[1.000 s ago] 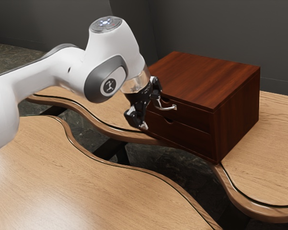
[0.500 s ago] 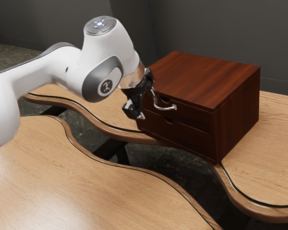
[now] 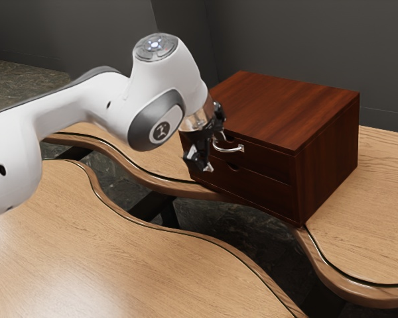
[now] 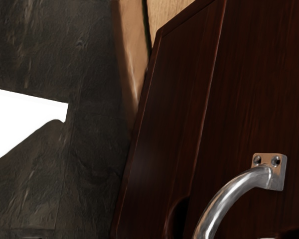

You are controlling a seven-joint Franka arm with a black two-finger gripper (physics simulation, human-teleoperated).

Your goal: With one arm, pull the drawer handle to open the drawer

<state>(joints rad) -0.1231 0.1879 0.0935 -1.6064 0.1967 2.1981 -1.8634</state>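
In the exterior view, the arm [image 3: 86, 112] is extended from the left with the gripper [image 3: 202, 151] placed at the drawer handle [image 3: 227, 146] of the cabinet [image 3: 298, 126], its opening state indeterminable; in the wrist view, the drawer handle [image 4: 229, 196] is seen bolted to the drawer front [image 4: 249, 89].

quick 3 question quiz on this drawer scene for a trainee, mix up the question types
1. Multiple choice: the metal handle is mounted on: A the upper drawer; B the lower drawer; C the cabinet's top.
2. True or false: the upper drawer is pulled far out of the cabinet.
3. Fill in: the tool is beside the handle, on the exterior view's ____ side.

Key: 1 A; 2 false; 3 left.
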